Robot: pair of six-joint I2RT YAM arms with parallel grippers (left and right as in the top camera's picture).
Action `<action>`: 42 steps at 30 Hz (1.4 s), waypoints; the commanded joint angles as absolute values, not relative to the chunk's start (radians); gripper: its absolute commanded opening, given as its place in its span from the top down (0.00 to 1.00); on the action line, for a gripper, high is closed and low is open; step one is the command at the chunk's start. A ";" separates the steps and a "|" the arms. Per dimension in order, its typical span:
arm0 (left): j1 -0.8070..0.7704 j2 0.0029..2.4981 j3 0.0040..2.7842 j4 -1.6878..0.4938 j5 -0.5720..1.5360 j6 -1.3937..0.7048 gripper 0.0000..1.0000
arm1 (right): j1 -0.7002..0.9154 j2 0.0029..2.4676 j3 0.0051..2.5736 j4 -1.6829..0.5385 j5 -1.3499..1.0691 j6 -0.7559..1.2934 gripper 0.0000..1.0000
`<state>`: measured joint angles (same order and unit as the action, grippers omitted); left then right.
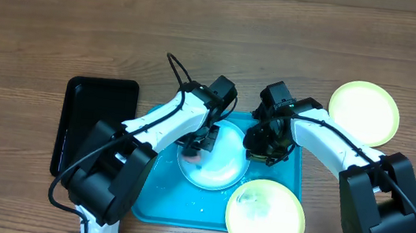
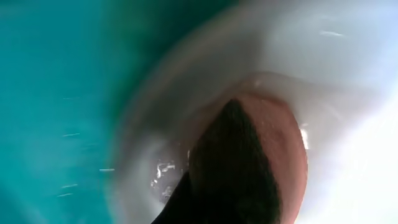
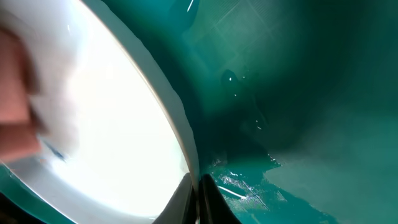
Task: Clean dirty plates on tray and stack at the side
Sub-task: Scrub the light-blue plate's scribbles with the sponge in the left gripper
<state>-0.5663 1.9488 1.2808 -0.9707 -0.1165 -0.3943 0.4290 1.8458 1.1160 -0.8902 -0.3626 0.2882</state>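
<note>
Plate (image 1: 221, 174) in tray (image 1: 156, 202); second plate (image 1: 265, 219) over tray's near-right corner; third plate (image 1: 364, 112) right, on table (image 1: 201, 44).

You will find nothing legible here: no text, label, brand, number or sign on the plates (image 1: 223, 165), the tray (image 1: 156, 206) or the table (image 1: 201, 44).

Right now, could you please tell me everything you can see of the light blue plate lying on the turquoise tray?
The light blue plate is round, shallow, glossy plastic with a white centre. It sits right side up in the middle of the turquoise tray. A small blue mark shows near its rim. The jaws of the left gripper press a pink pad onto its left half. The jaws of the right gripper look shut on its right rim.
</note>
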 commanded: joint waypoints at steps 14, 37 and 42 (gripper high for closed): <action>-0.624 1.975 1.259 -0.946 0.220 -0.090 0.96 | 0.420 1.843 1.114 -0.899 -0.345 0.289 0.96; -0.620 1.975 1.259 -0.823 0.307 -0.180 0.96 | 0.420 1.843 1.114 -0.915 -0.345 0.289 0.96; -0.580 1.975 1.259 -0.854 -0.035 -0.321 0.96 | 0.420 1.843 1.114 -0.917 -0.346 0.289 0.96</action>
